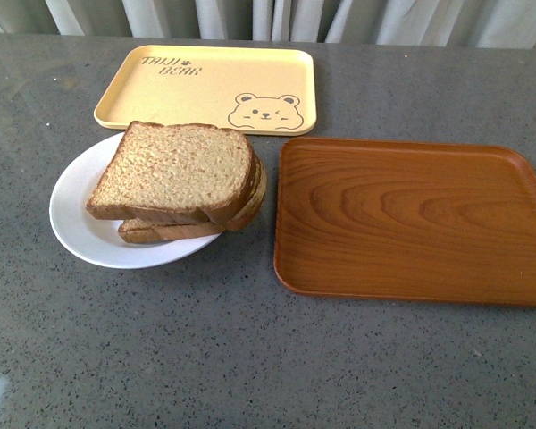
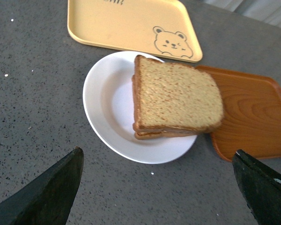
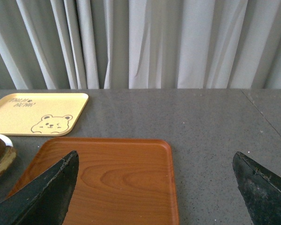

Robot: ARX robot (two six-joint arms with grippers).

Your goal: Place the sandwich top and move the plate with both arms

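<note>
The sandwich top, a squarish slice of brown wholemeal bread with a darker crust and a speckled face, lies flat on top of the lower slices of the same brown bread; its edges are turned a little off theirs, so the stack looks slightly fanned. The stack rests on a round, shallow white plate, pushed towards the side nearest the wood-grain tray, with one corner reaching past the rim; the opposite part of the plate is bare. The plate stands on the speckled grey table, to the robot's left; the wood-grain tray, a brown rectangle with rounded corners, lies just beside it to the right, close but apart from it. Behind the plate sits a pale yellow tray printed with a bear's face (the plate's far rim comes very near its front edge).

Neither arm shows in the front view. In the left wrist view the left gripper hangs above the table on the near side of the plate, its black wedge-shaped fingers spread wide with nothing between them. In the right wrist view the right gripper hangs over the wood-grain tray, its fingers likewise wide apart and holding nothing; a pale pleated curtain closes the far side of the table.
</note>
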